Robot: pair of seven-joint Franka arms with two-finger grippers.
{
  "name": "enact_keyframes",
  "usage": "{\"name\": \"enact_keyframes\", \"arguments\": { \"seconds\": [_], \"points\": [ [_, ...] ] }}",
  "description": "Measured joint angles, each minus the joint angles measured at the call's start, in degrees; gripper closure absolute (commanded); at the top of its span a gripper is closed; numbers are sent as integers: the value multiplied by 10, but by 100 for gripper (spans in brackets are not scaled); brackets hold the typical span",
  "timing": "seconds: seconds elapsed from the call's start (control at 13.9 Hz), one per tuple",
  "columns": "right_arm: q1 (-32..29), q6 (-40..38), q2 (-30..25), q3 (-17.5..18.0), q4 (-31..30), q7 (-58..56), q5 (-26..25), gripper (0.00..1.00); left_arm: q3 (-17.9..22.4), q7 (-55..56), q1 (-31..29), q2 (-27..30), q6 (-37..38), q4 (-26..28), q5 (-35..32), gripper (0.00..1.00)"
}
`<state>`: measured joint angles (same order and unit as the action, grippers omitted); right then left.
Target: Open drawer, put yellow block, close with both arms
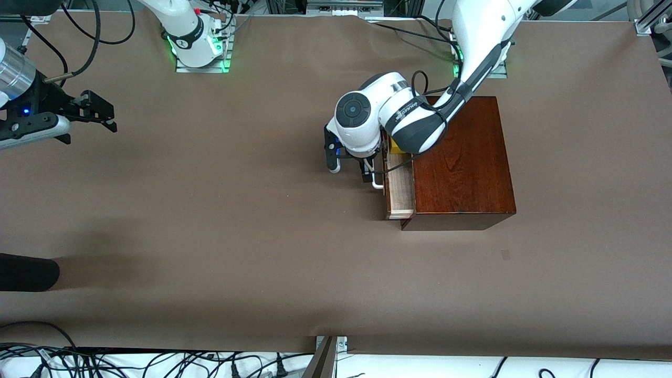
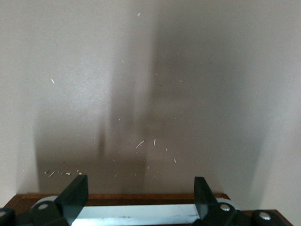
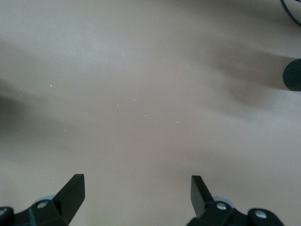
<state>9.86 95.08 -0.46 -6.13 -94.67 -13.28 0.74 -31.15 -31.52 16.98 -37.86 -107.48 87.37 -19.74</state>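
Note:
The dark mahogany box stands toward the left arm's end of the table. Its drawer is pulled partly out toward the right arm's end, showing the pale wood tray. The yellow block lies in the drawer, mostly hidden under the left arm's wrist. My left gripper is open in front of the drawer, right at the white handle. In the left wrist view the handle lies between the spread fingertips, and nothing is clamped. My right gripper is open and empty, waiting over bare table at the right arm's end.
A black rounded object pokes in at the table's edge at the right arm's end, nearer to the front camera; it also shows in the right wrist view. Cables lie along the near edge. Brown paper covers the table.

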Motion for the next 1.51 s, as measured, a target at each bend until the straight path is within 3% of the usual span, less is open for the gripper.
{"name": "enact_keyframes", "arguments": {
  "seconds": [0.5, 1.01, 1.22, 1.51],
  "points": [
    [0, -9, 8, 2, 10, 1, 0, 0, 10, -10, -27, 6, 70, -1, -7, 0],
    [0, -9, 11, 1, 13, 1, 0, 0, 8, -14, -33, 11, 72, -4, -4, 0],
    [0, -9, 11, 1, 14, 1, 0, 0, 16, -3, -42, 51, 95, -40, 7, 0],
    [0, -9, 11, 1, 14, 1, 0, 0, 27, -1, -92, 120, 210, -119, 27, 0]
  ]
}}
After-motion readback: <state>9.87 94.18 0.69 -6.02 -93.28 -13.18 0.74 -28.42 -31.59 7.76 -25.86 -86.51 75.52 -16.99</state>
